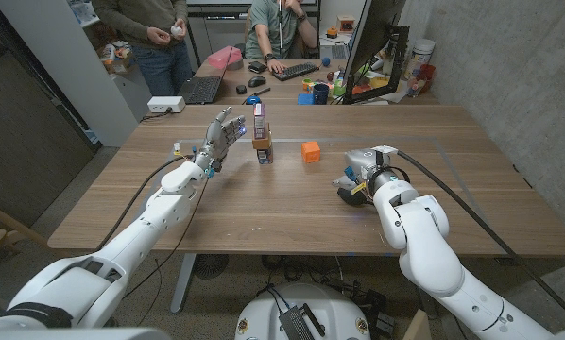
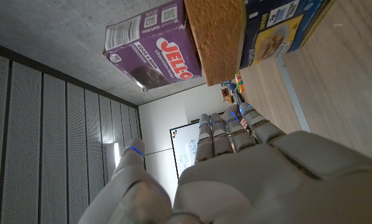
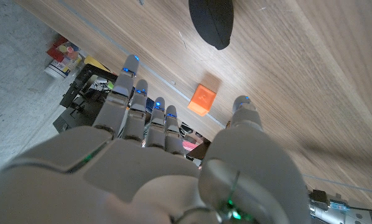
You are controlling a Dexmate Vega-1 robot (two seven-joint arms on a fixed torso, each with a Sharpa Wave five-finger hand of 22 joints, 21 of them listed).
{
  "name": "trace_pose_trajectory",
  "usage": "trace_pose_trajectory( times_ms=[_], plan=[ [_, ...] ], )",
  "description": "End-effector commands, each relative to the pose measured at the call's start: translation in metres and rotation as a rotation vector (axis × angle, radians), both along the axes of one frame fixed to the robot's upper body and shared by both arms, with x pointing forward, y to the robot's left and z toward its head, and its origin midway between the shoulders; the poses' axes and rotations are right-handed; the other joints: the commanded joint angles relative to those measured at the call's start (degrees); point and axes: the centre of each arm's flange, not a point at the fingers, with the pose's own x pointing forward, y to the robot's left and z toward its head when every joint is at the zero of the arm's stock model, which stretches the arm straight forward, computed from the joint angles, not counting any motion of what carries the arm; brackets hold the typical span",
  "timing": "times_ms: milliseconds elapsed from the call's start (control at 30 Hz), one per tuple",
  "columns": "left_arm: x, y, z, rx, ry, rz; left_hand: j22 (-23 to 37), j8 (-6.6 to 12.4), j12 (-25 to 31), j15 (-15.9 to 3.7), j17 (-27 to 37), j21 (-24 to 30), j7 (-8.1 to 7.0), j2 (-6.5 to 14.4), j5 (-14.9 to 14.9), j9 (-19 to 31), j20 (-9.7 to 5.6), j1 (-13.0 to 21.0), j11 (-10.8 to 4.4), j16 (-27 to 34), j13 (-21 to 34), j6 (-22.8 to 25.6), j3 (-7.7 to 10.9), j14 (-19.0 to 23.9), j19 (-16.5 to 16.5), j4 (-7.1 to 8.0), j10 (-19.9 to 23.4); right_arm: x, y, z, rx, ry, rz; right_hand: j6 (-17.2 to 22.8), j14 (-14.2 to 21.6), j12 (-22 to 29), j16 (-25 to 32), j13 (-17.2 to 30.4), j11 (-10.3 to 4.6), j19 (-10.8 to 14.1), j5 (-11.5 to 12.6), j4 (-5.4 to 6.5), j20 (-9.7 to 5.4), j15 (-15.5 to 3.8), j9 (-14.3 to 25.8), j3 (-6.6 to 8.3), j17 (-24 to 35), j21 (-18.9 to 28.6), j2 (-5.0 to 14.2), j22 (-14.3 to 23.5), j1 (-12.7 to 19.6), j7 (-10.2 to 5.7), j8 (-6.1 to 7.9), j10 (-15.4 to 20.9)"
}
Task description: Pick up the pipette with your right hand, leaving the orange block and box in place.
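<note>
A small orange block (image 1: 310, 151) lies on the wooden table (image 1: 264, 217) near its middle, and it also shows past my right fingertips (image 3: 203, 101). Left of it a purple Jell-O box (image 1: 260, 120) stands upright on top of a brown block (image 1: 263, 150); up close the purple box (image 2: 152, 53) sits by the brown block (image 2: 214, 37) and a blue box (image 2: 279, 31). My right hand (image 1: 359, 178) is low over the table, right of the orange block, fingers extended with nothing in them (image 3: 142, 118). A dark rounded object (image 3: 212, 22) lies beyond its fingertips; I cannot tell what it is. My left hand (image 1: 222, 135) is raised left of the box, fingers spread.
A small light connector sticks out by my left wrist. Behind the table are a desk with keyboards (image 1: 201, 89), a monitor (image 1: 369, 42) and two people (image 1: 155, 33). A cable (image 1: 453, 189) runs across the table's right side.
</note>
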Motion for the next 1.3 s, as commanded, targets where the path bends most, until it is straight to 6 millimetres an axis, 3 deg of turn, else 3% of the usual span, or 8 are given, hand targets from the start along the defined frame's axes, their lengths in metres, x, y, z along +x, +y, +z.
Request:
trace_pose_trajectory(
  times_ms=[33, 567, 1300],
  plan=[
    [-0.003, 0.002, -0.005, -0.011, 0.004, 0.007, 0.16, 0.36, 0.38, 0.13, 0.31, -0.03, 0.09, 0.21, 0.57, 0.26, 0.4, 0.23, 0.02, 0.31, 0.26, 0.2, -0.21, 0.15, 0.12, -0.17, 0.18, 0.004, 0.007, -0.006, -0.052, 0.005, -0.046, -0.14, 0.04, -0.2, 0.02, 0.31, 0.02, 0.23, -0.12, -0.11, 0.26, 0.23, 0.32, 0.09, 0.24, -0.11, -0.24, 0.03, 0.86, -0.07, 0.12, -0.12],
    [0.006, 0.005, -0.005, -0.021, 0.0, -0.009, 0.17, 0.31, 0.37, 0.12, 0.31, -0.06, -0.03, 0.29, 0.59, 0.27, 0.42, 0.25, -0.05, 0.31, 0.26, 0.16, -0.33, 0.12, 0.05, -0.18, 0.14, 0.003, 0.019, -0.018, -0.055, 0.051, -0.041, -0.94, -0.59, -0.33, -0.04, 0.33, 0.2, 0.07, -0.14, -0.05, 0.31, 0.37, 0.32, 0.12, 0.25, -0.44, -0.42, 0.07, 1.12, 0.22, 0.09, -0.82],
    [-0.008, 0.014, -0.003, -0.016, 0.005, 0.027, 0.17, 0.28, 0.33, 0.11, 0.31, -0.05, -0.1, 0.36, 0.6, 0.27, 0.56, 0.27, 0.07, 0.31, 0.26, 0.19, -0.5, 0.09, 0.08, -0.19, 0.02, 0.021, 0.013, -0.033, -0.079, 0.072, -0.064, -2.02, -1.84, -0.41, -0.12, 0.37, 0.13, -0.76, -0.16, 0.12, 0.43, 0.43, 0.31, -0.01, 0.27, -1.2, -0.88, 0.15, 1.28, -0.45, 0.14, -1.74]
  ],
)
